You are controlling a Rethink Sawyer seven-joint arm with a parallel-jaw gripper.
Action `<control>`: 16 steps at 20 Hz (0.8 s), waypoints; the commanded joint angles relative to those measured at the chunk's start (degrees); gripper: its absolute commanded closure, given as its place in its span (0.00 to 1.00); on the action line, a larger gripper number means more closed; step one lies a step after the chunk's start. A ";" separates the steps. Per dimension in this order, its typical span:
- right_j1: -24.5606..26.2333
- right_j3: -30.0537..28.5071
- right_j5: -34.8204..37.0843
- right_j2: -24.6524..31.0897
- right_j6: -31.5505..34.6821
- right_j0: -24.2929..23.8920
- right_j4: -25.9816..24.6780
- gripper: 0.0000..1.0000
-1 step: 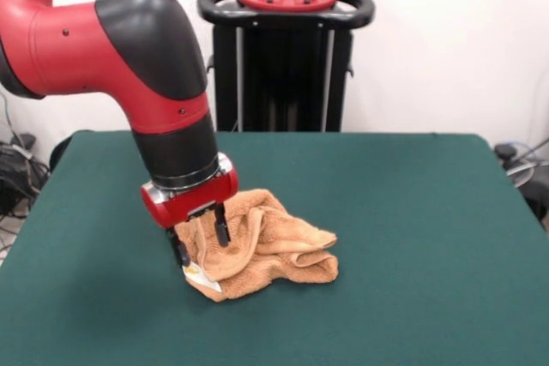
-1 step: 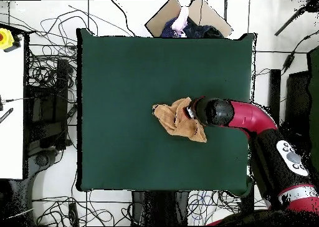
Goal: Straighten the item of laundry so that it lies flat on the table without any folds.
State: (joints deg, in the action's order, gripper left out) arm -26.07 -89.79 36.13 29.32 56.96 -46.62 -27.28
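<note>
The item of laundry (image 1: 274, 246), an orange-tan terry towel, lies crumpled in a heap of folds a little left of the middle of the green table (image 1: 412, 212). Its white label (image 1: 202, 277) shows at the near left corner. My gripper (image 1: 199, 242) is down over the towel's left part, with its two black fingers (image 1: 221, 227) apart and towel cloth showing between them. In the overhead view the towel (image 2: 176, 118) is bunched near the middle of the table (image 2: 124, 81). There the arm's wrist (image 2: 215, 111) covers the towel's right edge and hides the gripper.
A cardboard box (image 2: 187, 15) holding clothes stands beyond the table's top edge in the overhead view. Cables lie on the floor (image 2: 50, 68) beside the table, and a white surface (image 2: 12, 106) runs along the left.
</note>
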 commanded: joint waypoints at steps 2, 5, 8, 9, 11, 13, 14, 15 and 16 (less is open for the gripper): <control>2.83 6.68 -2.04 -1.37 5.11 1.89 -0.92 0.00; 4.02 7.34 -1.84 -1.22 4.70 2.18 -1.07 0.00; 5.61 7.55 1.07 0.01 0.86 1.99 -1.33 0.00; 6.05 7.46 1.98 0.50 -0.42 1.81 -1.32 0.00; 7.20 7.46 4.35 1.63 -3.29 1.42 -1.06 0.00; 8.11 7.72 5.74 2.30 -5.11 1.36 -1.01 0.00; 8.52 7.75 6.57 2.82 -6.34 1.15 -0.94 0.00; 8.71 7.64 7.11 3.19 -7.03 1.01 -0.84 0.00; 8.90 7.53 7.65 3.55 -7.73 0.88 -0.73 0.00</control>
State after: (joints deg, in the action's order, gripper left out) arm -21.35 -84.16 36.21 29.38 56.96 -46.59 -27.34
